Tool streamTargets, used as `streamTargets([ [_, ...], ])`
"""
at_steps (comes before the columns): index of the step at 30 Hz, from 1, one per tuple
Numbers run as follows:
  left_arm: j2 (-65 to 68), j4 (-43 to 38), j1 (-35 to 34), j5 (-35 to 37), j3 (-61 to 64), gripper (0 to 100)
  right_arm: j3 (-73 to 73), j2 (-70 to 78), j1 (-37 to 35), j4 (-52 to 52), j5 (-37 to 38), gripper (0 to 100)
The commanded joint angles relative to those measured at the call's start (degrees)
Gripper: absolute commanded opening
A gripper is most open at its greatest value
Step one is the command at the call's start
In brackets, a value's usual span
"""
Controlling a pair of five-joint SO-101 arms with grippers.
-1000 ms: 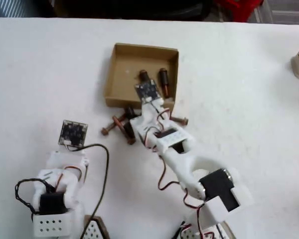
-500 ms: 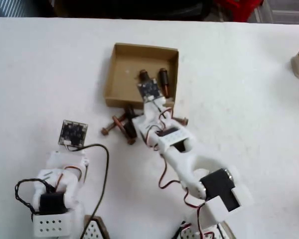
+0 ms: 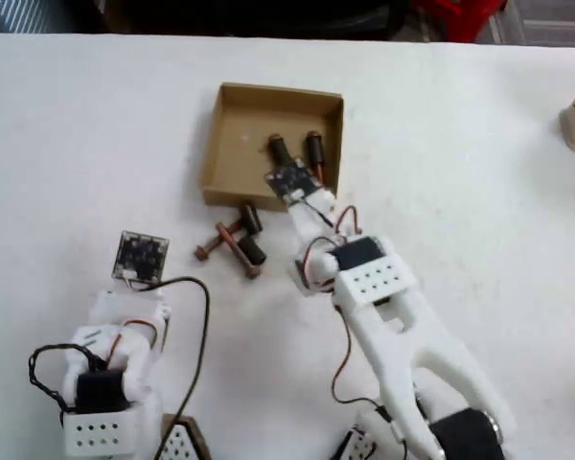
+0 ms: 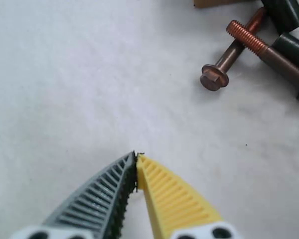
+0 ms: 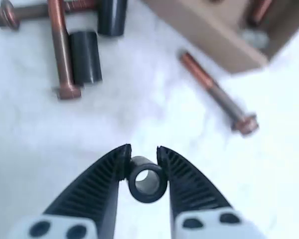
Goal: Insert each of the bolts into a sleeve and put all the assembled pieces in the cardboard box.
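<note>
I'm not yet in the joining step; I'm still moving the sleeve clear to set it down. The right gripper [image 5: 143, 152] hangs over the bench [image 3: 96, 125] just near of the cardboard box [image 3: 280, 92]. Its fingers [image 5: 102, 179] are narrowly parted and pinched on a black sleeve [image 5: 147, 183]. The sleeve is held by its sides, with its open bore facing my wrist camera. A loose bolt [image 5: 217, 94] lies flat on the bench beyond the sleeve, just beside the box's near wall and apart from the fingers.

Left of that, on the near side of the box, two more bolts [image 4: 229, 55] lie crossed, with two spare sleeves [image 5: 85, 57] against them. Inside the box I see two dark-and-copper pieces [image 3: 278, 149] that I take for finished assemblies. By my count about three bolts have yet to be paired.

The left gripper [image 4: 136, 158] sits at the near left. Its grey and yellow fingers are pressed tip to tip with nothing in them, pointing at bare bench short of the crossed bolts.

As I read it, the next move is to set the sleeve down on the bench, right of the crossed bolts. I'd keep the left arm still, let go of the sleeve with the right gripper, and take that to the loose bolt by the box.
</note>
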Motion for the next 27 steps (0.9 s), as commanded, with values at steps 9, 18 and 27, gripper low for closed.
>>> streamTargets([
  [9,-0.57,0.26,-0.66,-0.44,-0.09,2,-1.67,6.2,1.63,3.38,13.1,7.3],
  [18,-0.57,0.26,-0.66,-0.44,-0.09,2,-2.81,12.0,1.98,-4.09,13.1,14.5],
  [27,-0.57,0.26,-0.66,-0.44,-0.09,2,-4.4,6.46,8.31,-1.71,9.05,8.8],
])
